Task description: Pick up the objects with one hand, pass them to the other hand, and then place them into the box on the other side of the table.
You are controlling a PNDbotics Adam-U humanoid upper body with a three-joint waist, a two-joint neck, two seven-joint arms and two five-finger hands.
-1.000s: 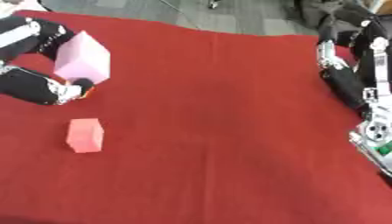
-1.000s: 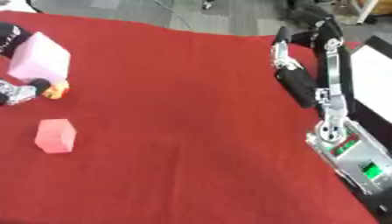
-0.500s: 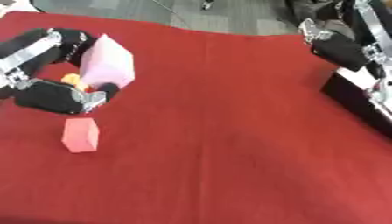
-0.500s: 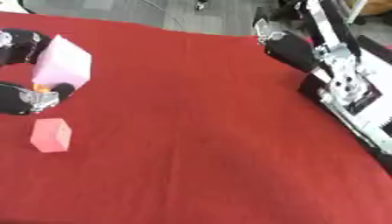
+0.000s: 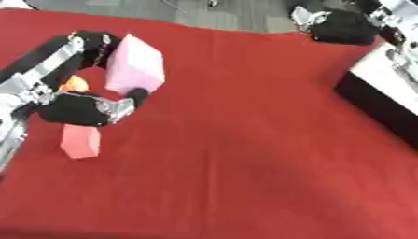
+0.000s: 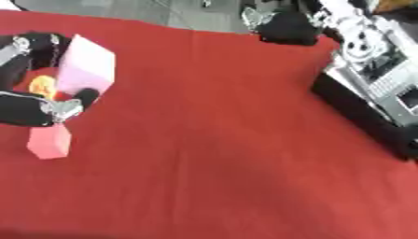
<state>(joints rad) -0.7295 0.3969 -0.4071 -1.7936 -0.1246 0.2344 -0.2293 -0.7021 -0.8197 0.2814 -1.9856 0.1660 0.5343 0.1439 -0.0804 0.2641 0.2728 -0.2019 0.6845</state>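
Three loose things are counted at the bench covered in red cloth (image 5: 245, 154), all grouped at its left side: one pale pink rectangular block (image 5: 135, 65), one small coral-red block (image 5: 80, 142), one small orange rounded thing (image 5: 74, 84).

The pale pink rectangular block is the largest of the three: matt, flat-faced, sharp-edged, tilted with one corner uppermost. It is held by the left hand (image 5: 90, 105), with black fingers (image 5: 96, 43) curled over its upper left edge and the thumb (image 5: 135, 96) pressed up against its lower edge. It is lifted clear of the cloth.

The small coral-red block is seen just below the pink block, standing on the cloth under the left hand, partly covered by the thumb. It is boxy, about as wide as tall, with a lighter top face.

The small orange rounded thing is seen just left of the pink block, inside the curve of the left hand's fingers and thumb. Its exact shape cannot be made out; contact with the hand cannot be told.

The right hand (image 6: 282, 25) is seen far to the right of the pink block, at the far edge of the bench, as a black mass with silver parts; the state of its fingers cannot be told.

One black-and-white unit with a panel (image 6: 367, 74) is seen at the right edge of the bench, well apart from the pink block.
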